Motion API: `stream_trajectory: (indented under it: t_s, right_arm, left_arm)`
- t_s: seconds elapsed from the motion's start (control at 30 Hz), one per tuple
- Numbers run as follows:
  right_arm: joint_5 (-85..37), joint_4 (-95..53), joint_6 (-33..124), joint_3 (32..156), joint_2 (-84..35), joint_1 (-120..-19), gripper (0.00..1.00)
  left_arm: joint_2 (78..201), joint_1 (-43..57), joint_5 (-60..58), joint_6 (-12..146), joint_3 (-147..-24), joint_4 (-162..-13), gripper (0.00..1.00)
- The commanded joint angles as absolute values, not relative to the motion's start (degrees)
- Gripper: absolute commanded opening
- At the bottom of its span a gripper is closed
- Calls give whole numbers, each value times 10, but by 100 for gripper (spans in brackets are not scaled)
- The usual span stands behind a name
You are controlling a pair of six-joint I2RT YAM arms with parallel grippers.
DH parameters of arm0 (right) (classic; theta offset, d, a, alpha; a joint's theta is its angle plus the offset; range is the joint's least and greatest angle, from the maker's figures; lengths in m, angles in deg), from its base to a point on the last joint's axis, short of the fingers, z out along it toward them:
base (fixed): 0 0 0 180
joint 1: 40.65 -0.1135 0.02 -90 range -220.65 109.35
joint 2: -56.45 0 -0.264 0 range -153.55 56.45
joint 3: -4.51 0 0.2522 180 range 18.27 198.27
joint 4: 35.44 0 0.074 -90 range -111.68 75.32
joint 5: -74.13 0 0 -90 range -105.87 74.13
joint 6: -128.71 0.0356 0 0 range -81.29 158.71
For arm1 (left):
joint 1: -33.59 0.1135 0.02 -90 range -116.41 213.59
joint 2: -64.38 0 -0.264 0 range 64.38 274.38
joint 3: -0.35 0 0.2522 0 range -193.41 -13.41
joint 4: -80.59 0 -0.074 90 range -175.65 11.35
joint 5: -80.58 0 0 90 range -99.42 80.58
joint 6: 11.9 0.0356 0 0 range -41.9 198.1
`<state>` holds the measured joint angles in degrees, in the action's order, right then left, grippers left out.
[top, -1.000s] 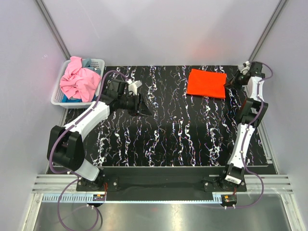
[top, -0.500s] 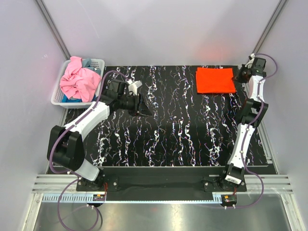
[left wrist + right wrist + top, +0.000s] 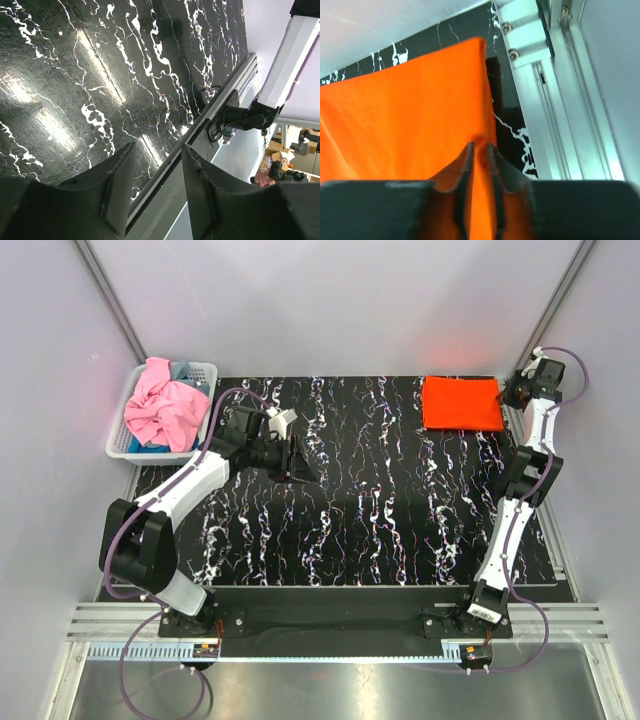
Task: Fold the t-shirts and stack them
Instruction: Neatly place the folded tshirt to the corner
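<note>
A folded bright orange t-shirt (image 3: 460, 403) lies flat at the back right corner of the black marbled table (image 3: 380, 520). My right gripper (image 3: 511, 396) sits at its right edge. In the right wrist view the jaws (image 3: 479, 146) stand close together with the orange t-shirt (image 3: 405, 115) pinched between them. A crumpled pink t-shirt (image 3: 165, 405) fills the white basket (image 3: 207, 369), with a blue-grey t-shirt (image 3: 183, 371) showing beneath it. My left gripper (image 3: 304, 467) hovers over the table's left half, open, and nothing lies between its fingers (image 3: 157, 150).
The basket stands off the table's back left corner. Grey walls close in on both sides. A metal rail (image 3: 555, 90) runs along the table's right edge, right beside the orange cloth. The right arm's base (image 3: 240, 117) shows in the left wrist view.
The right gripper has drawn the orange t-shirt to the right, into the back right corner, and squared it up. The left arm has barely moved.
</note>
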<state>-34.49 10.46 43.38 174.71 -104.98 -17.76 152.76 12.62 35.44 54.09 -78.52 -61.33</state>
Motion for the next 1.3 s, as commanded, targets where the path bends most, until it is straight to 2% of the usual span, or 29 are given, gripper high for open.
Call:
stream_trajectory:
  t_s: [0.0,0.07,0.13,0.17,0.23,0.27,0.3,0.43,0.53,0.67,0.8,0.83,0.9,0.97,1.0,1.1,1.27]
  right_arm:
    - [-341,60,425,1781,-1044,-167,25]
    - [-346,50,425,1779,-1036,-167,39]
    - [-342,49,437,1773,-1026,-167,50]
    - [-342,53,445,1766,-1004,-167,63]
    - [-342,69,468,1729,-970,-169,73]
    - [-336,76,476,1711,-926,-172,89]
    - [-330,85,497,1672,-903,-174,99]
    - [-368,125,582,1556,-774,-194,100]
    - [-336,197,615,1480,-667,-220,100]
    - [-316,322,628,1406,-523,-310,100]
    - [-314,334,631,1254,-380,-396,100]
    - [-311,324,642,1220,-346,-403,100]
    - [-326,289,679,1120,-247,-435,100]
    - [-358,261,711,1054,-156,-441,100]
    - [-374,244,719,998,-130,-440,100]
    - [-416,239,723,921,-48,-441,100]
    - [-416,271,700,861,32,-442,100]
  left_arm:
    - [1532,124,377,536,-786,-634,47]
    - [1530,122,375,536,-785,-635,47]
    - [1524,121,367,538,-785,-634,47]
    - [1521,119,365,538,-785,-634,47]
    - [1509,117,365,538,-789,-640,47]
    - [1503,117,364,534,-790,-646,47]
    - [1484,117,352,530,-792,-652,47]
    - [1428,119,273,531,-806,-674,48]
    - [1383,125,185,548,-820,-672,49]
    - [1333,128,108,569,-860,-641,53]
    - [1272,130,70,563,-866,-618,62]
    - [1263,130,66,560,-864,-615,71]
    - [1238,130,58,546,-857,-601,76]
    - [1214,132,60,534,-836,-598,92]
    - [1206,132,65,531,-825,-599,96]
    - [1170,133,63,516,-778,-600,99]
    - [1110,134,94,507,-708,-616,99]
